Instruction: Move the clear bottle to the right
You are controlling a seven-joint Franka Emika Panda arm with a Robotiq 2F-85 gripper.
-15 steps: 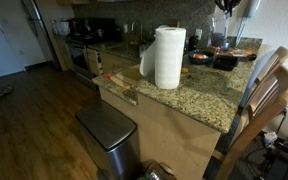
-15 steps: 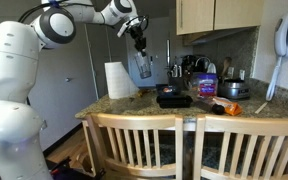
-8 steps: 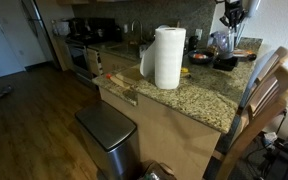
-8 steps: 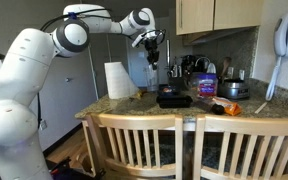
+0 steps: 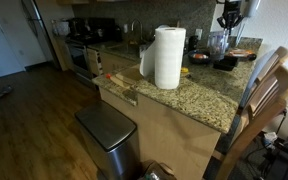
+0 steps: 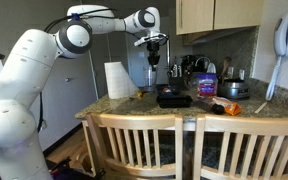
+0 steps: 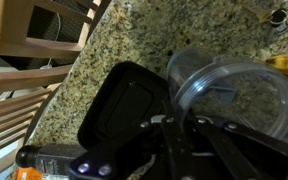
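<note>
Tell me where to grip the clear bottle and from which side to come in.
Grip the clear bottle at its wide top, coming straight down from above. In an exterior view it hangs upright under the gripper, held that way. The top gives an edge to pinch; the round body looks too wide for the jaws.

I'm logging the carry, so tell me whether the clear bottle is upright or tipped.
Upright: the clear bottle hangs straight below the gripper in both exterior views, its sides vertical.
</note>
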